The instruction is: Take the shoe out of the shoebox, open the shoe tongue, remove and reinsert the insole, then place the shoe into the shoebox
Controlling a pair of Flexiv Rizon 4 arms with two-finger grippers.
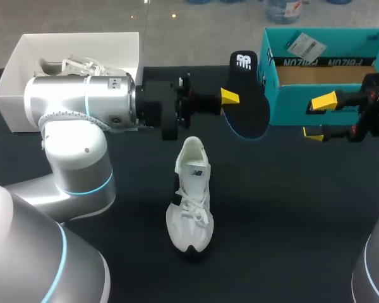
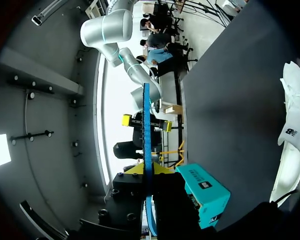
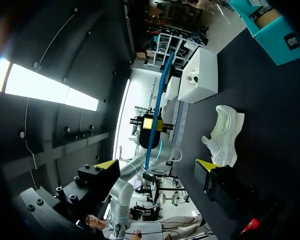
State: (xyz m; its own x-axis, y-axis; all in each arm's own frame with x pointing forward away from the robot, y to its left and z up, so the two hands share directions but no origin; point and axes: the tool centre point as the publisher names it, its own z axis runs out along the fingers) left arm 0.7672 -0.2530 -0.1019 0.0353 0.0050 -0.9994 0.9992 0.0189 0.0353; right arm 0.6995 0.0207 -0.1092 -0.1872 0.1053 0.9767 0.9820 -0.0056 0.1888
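Observation:
A white shoe (image 1: pixel 191 202) lies on the black table, toe toward me; it also shows in the wrist views (image 2: pixel 292 145) (image 3: pixel 222 135). My left gripper (image 1: pixel 232 100) (image 2: pixel 147 169) is shut on a black insole with a blue edge (image 1: pixel 247 107), held up in the air left of the open teal shoebox (image 1: pixel 322 69). Edge-on, the insole (image 2: pixel 146 140) (image 3: pixel 157 100) looks like a thin blue strip. My right gripper (image 1: pixel 317 117) (image 3: pixel 157 167) stands open in front of the shoebox, right of the insole and apart from it, with nothing between its fingers.
A white box (image 1: pixel 69 57) with another white shoe inside stands at the back left, partly behind my left arm. The teal shoebox (image 2: pixel 205 192) (image 3: pixel 275 30) stands at the back right. Dark table surface lies bare around the shoe.

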